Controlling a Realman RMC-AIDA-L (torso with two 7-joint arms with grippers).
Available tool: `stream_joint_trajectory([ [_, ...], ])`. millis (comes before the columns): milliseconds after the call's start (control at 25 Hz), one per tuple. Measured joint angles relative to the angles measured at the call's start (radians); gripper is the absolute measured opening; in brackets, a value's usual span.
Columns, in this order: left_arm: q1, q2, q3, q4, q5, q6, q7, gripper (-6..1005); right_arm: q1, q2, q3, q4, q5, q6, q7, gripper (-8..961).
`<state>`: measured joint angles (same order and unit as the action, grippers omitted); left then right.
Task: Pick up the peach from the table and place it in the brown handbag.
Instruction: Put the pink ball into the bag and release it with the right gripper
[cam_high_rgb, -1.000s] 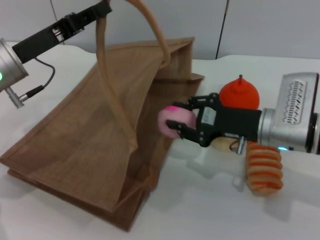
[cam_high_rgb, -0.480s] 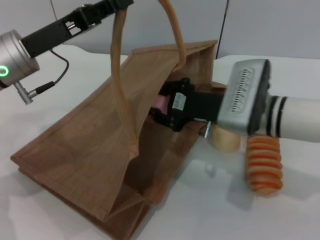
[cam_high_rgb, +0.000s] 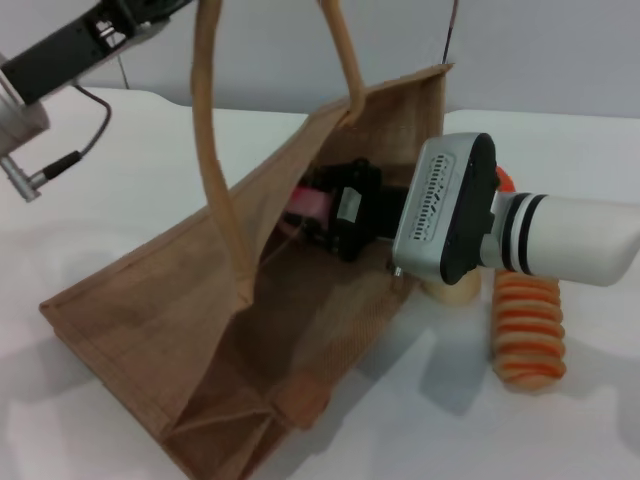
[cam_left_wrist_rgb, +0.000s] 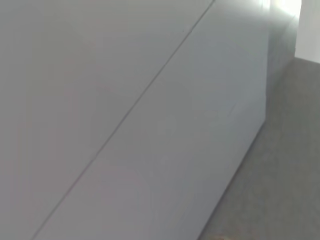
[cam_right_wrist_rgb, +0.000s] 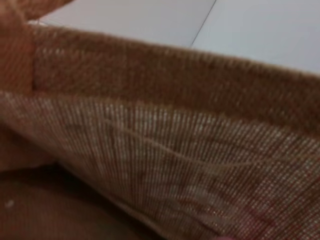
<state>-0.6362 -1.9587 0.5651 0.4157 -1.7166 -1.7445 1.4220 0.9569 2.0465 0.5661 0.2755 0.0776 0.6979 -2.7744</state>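
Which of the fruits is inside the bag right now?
The pink peach, held by the right gripper inside the brown handbag. The pale beige fruit sits outside on the table.

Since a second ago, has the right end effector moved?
Yes. The right end effector has gone leftward, away from the ridged orange item on the table, into the brown handbag, carrying the peach.

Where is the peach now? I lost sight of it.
In the head view, the peach sits inside the brown handbag mouth, at the right gripper.
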Motion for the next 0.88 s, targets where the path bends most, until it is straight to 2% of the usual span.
stream_joint_trajectory([
  [280, 0.026, 0.005, -0.03, 0.0, -0.003, 0.025, 0.002, 131, -0.05, -0.007, 0.023, 0.038, 0.002, 0.038, -0.002, 446],
  [520, 0.045, 0.007, -0.056, -0.001, 0.0, 0.057, 0.007, 131, -0.14, -0.018, 0.102, 0.026, 0.002, 0.164, -0.003, 676],
  [680, 0.055, 0.009, -0.056, -0.002, 0.0, 0.119, 0.008, 130, -0.198, -0.021, 0.166, -0.034, 0.002, 0.306, -0.001, 739],
  [880, 0.055, 0.011, -0.05, -0.024, 0.007, 0.198, 0.02, 130, -0.256, -0.022, 0.255, -0.198, 0.002, 0.556, 0.012, 818],
])
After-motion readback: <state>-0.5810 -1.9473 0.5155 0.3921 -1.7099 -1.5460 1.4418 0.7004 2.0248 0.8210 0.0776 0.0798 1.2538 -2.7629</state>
